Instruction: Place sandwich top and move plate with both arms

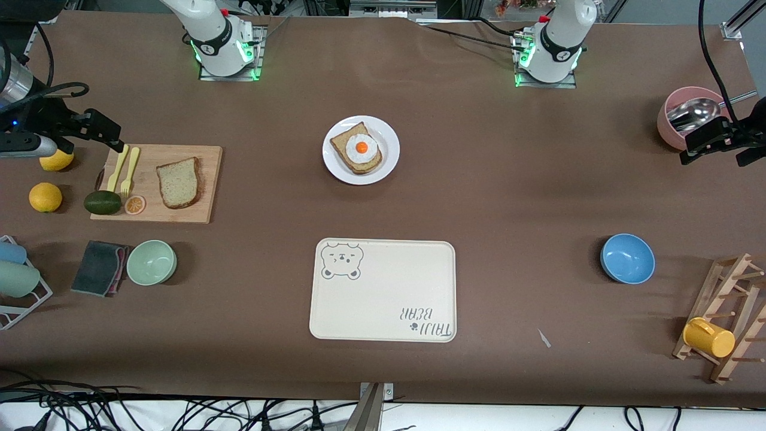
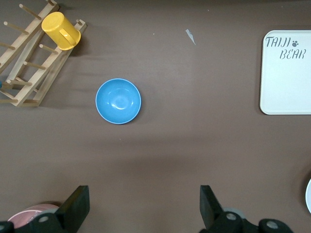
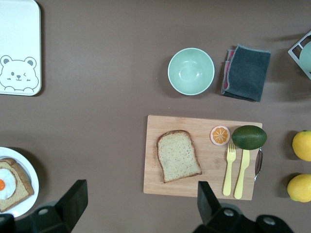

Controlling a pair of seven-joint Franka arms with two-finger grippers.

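- So, nothing is started: my right gripper hangs open and empty over the cutting board's edge, and my left gripper waits open beside the pink bowl.
- The sandwich top lies flat on the board; the plate, carrying the egg toast, sits mid-table between my bases and the bear tray.
- Next, I judge, my right gripper must descend over the slice's crust and pinch it.

The sandwich top lies on a cutting board toward the right arm's end of the table. The plate with egg toast sits mid-table, the tray nearer the front camera.
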